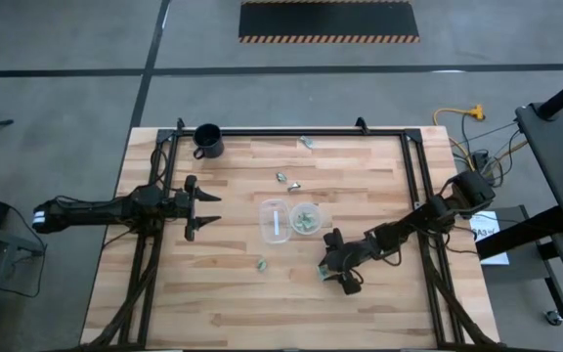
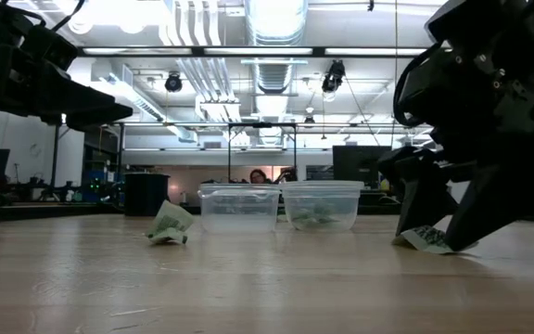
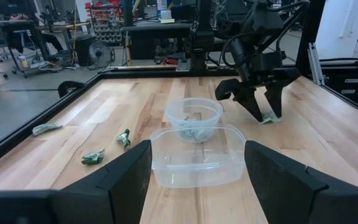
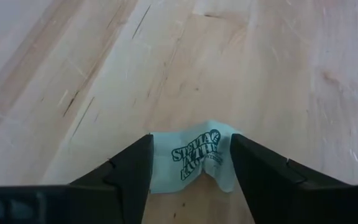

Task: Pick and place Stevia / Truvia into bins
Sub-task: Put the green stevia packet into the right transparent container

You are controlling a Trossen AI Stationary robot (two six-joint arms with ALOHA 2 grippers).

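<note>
My right gripper (image 1: 332, 277) points down at the table's near right, its fingers on either side of a pale green Stevia packet (image 4: 191, 158) lying on the wood; the low view also shows this packet (image 2: 427, 239). My left gripper (image 1: 203, 207) hovers open, left of the bins. Mid-table, side by side, stand a squarish clear bin (image 1: 265, 221) and a round clear bin (image 1: 318, 217) with green packets inside. Loose packets lie near the front (image 1: 261, 262), behind the bins (image 1: 281, 177), (image 1: 294, 186), and by the far edge (image 1: 307, 142). My right gripper comes from above, pointing down, and has the Stevia packet between its two fingers. The fingers meet the packet's two opposite edges (image 4: 163, 155), and the paper buckles slightly in the middle. The packet rests on the table.
A black mug (image 1: 207, 140) stands at the far left corner. A black frame rail (image 1: 291, 132) runs along the table's far edge and sides. Bare wood lies along the near edge. In the low view a person's head (image 2: 259, 175) shows far behind the bins.
</note>
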